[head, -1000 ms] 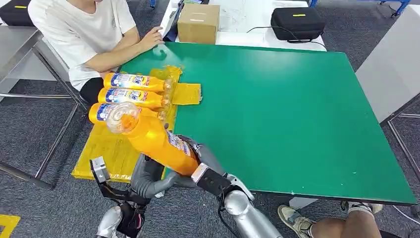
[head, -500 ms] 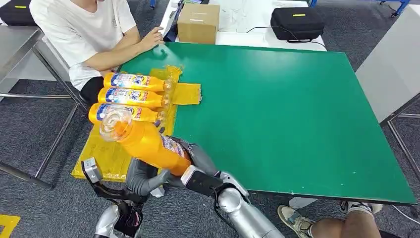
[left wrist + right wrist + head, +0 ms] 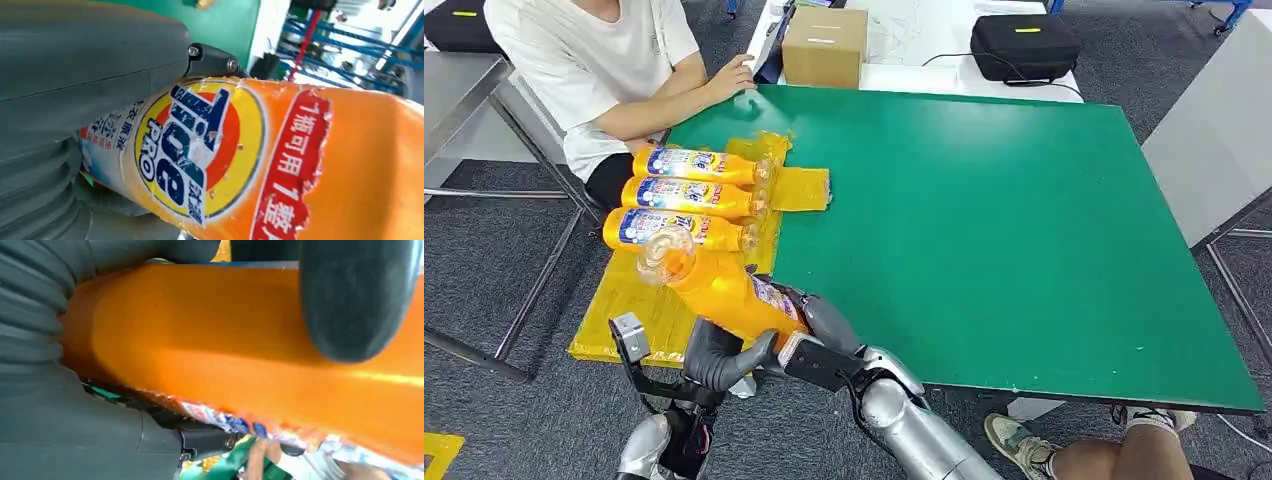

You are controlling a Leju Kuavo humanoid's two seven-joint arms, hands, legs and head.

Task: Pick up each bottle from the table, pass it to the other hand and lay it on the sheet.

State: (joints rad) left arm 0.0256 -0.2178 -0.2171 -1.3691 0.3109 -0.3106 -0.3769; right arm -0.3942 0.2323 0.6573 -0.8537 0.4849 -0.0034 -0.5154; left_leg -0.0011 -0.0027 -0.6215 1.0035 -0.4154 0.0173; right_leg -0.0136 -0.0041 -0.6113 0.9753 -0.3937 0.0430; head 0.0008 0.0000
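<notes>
An orange detergent bottle point(image 3: 719, 290) with a clear cap is tilted above the near end of the yellow sheet point(image 3: 636, 312), cap pointing away from me. My right hand point(image 3: 816, 328) grips its lower body and my left hand point(image 3: 720, 356) holds it from below. The left wrist view has the bottle's label point(image 3: 200, 155) against my left hand point(image 3: 75, 75). In the right wrist view my right hand point(image 3: 75, 415) wraps the orange bottle point(image 3: 225, 355). Three more orange bottles point(image 3: 686, 196) lie side by side on the sheet, further from me than the held one.
The green table point(image 3: 984, 220) stretches to the right. A person point(image 3: 594, 60) sits at the far left corner with a hand on the table edge. A cardboard box point(image 3: 824, 47) and a black case point(image 3: 1024, 47) stand behind it. Someone's shoe point(image 3: 1022, 445) is below the near edge.
Both hands and the bottle have sunk and shifted a little to the left, so the clear cap now hides less of the nearest lying bottle.
</notes>
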